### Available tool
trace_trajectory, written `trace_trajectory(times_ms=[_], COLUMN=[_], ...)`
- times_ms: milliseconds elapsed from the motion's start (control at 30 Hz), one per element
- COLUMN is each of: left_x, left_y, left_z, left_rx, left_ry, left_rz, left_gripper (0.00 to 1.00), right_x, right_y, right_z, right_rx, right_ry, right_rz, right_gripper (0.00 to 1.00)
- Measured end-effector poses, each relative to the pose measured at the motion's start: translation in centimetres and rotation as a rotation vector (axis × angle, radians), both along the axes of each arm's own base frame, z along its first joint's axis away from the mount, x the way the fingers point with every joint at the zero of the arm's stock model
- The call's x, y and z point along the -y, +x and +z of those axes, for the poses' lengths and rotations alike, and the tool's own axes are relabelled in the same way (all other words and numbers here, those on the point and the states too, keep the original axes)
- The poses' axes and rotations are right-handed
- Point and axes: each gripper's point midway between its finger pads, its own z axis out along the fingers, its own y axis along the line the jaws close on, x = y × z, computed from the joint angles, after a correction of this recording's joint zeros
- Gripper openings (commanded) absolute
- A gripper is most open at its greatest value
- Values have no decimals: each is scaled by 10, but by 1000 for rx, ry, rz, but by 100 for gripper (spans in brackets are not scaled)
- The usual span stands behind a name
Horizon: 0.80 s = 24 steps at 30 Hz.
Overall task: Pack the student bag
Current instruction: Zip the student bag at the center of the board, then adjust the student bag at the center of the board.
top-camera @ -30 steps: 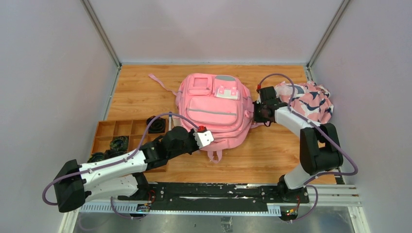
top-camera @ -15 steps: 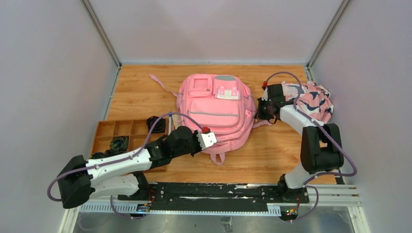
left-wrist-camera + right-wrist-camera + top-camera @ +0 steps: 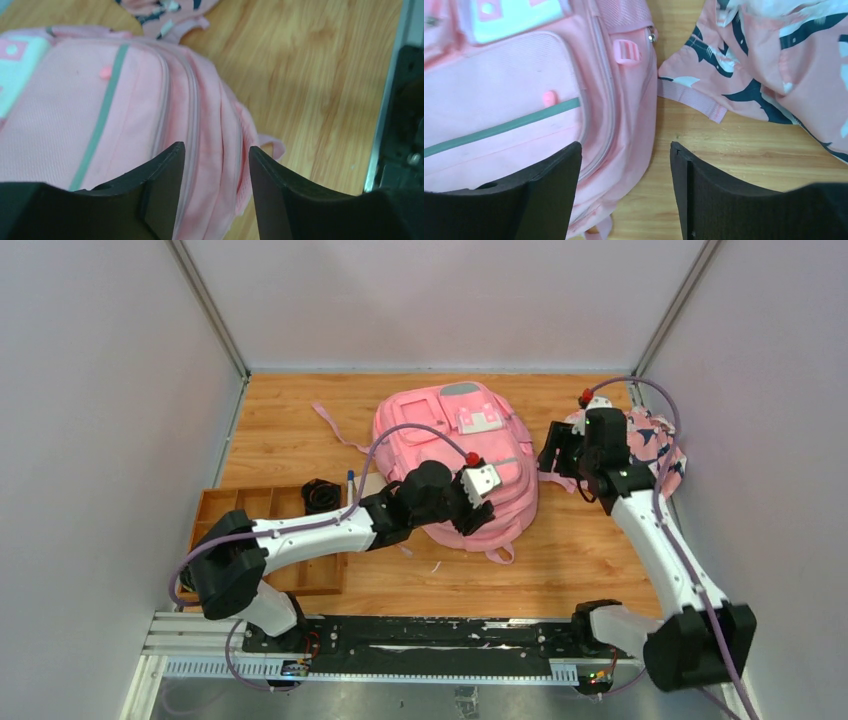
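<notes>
Both stand parted and empty: left gripper (image 3: 215,147) over the side zip seams of the student bag (image 3: 440,435), right gripper (image 3: 624,145) over its edge beside the patterned cloth (image 3: 774,65), seemingly placed to open the bag lying flat mid-table (image 3: 290,435).

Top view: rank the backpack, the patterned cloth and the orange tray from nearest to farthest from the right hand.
1. The backpack, right beside the right hand, on its left.
2. The patterned cloth, just on its right; too close to call against the backpack.
3. The orange tray, far left, toward the near edge.
</notes>
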Motion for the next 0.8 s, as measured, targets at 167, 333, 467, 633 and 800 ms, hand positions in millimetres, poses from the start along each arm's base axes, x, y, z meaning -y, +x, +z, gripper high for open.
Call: trace_trajectory(times_ms=[167, 333, 467, 633, 800], left_x=[19, -19, -71, -129, -190], left_y=[12, 23, 45, 51, 59], left_z=[55, 102, 122, 87, 39], left_rx=[4, -14, -94, -207, -321], left_ry=[-161, -272, -337, -309, -262], left_rz=[58, 233, 436, 666, 895], left_gripper=[73, 85, 87, 87, 87], right_x=[-5, -37, -86, -112, -125], right_y=[-30, -61, -90, -94, -82], right_z=[42, 24, -6, -29, -34], right_rx=[121, 81, -16, -80, -111], right_ry=[60, 128, 224, 429, 530], right_rz=[33, 153, 270, 197, 142], right_gripper=[72, 76, 76, 78, 78])
